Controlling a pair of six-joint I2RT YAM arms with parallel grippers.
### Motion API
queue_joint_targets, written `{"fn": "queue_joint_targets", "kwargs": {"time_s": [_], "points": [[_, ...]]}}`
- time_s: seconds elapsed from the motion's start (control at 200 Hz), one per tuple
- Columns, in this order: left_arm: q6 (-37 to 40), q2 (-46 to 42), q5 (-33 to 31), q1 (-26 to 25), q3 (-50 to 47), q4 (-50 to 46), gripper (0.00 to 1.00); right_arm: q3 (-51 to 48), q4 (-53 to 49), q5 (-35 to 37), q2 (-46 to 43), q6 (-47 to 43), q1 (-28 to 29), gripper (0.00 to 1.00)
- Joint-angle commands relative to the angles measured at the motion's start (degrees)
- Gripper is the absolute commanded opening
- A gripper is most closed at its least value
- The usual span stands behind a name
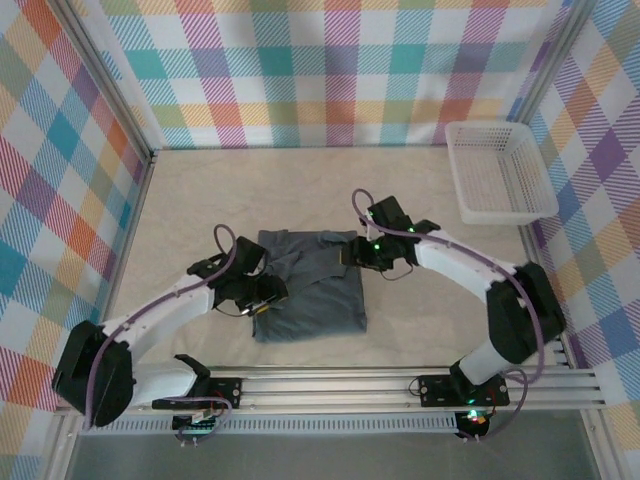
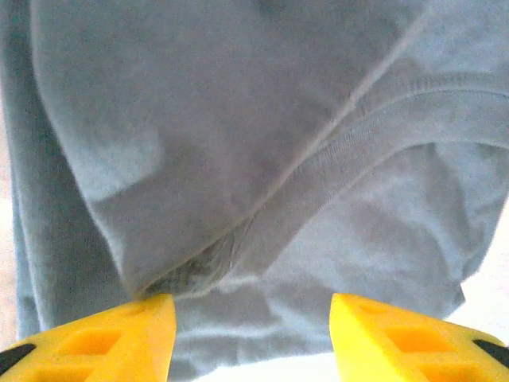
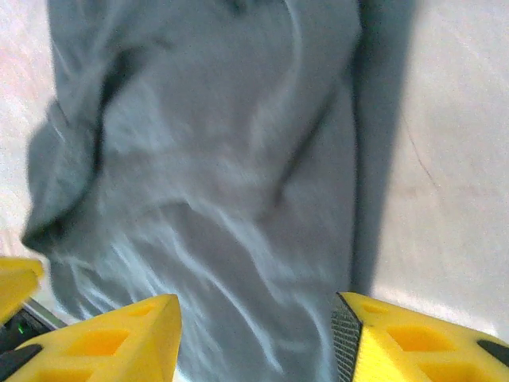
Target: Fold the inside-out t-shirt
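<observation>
Left fingers (image 2: 119,338) and right fingers (image 3: 119,334) gape, gripping nothing, over inside-out t-shirt (image 1: 320,300), middle of desk (image 1: 440,330).
Soft, light, limp cloth; judged best pinched at hem corners.

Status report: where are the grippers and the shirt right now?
Left gripper open, right gripper open, both at the t-shirt. Shirt a rough, wrinkled rectangle on the table. White basket far right, apart from it.

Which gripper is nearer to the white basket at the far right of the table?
Right. The right gripper is at the t-shirt's far right corner, bare table between it and the white basket. The left gripper is at the t-shirt's left edge, farther from the basket.
</observation>
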Motion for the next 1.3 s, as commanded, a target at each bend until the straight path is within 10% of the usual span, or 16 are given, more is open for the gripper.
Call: {"fn": "queue_joint_targets", "kwargs": {"time_s": [0.0,0.22,0.325,0.455,0.52,0.93,1.005,1.295], "points": [[3.79,4.01,-3.88,0.05,2.83,-1.38,0.54,2.56,2.98,0.1,5.65,2.01,-0.08,0.52],[4.89,8.43,-5.96,0.62,4.4,0.37,0.52,8.1,2.94,-1.73,12.44,1.38,-0.07,0.48],[5.78,8.12,-6.49,0.68,5.07,-0.08,0.45,8.68,2.99,-1.83,13.12,1.52,-0.17,0.25],[6.86,9.26,-4.43,1.31,5.8,-0.25,0.01,8.31,3.36,-3.04,12.49,3.53,-0.75,0.01],[7.38,8.97,-3.51,2.1,6.84,-0.68,0.0,7.27,3.84,-3.15,11.11,5.49,-1.73,0.0],[11.83,19.79,-1.82,12.05,23.37,5.57,0.0,3.76,13.35,-7.18,10.04,16.65,-9.66,0.12],[13.34,25.34,-1.26,13.16,27.39,7.44,0.0,8.04,13.37,-10.6,14.41,14.8,-10.76,0.27],[16.67,36.61,-5.86,19.79,36.37,11.0,0.27,11.72,9.86,-8.22,13.7,5.07,-11.35,0.47]]}}
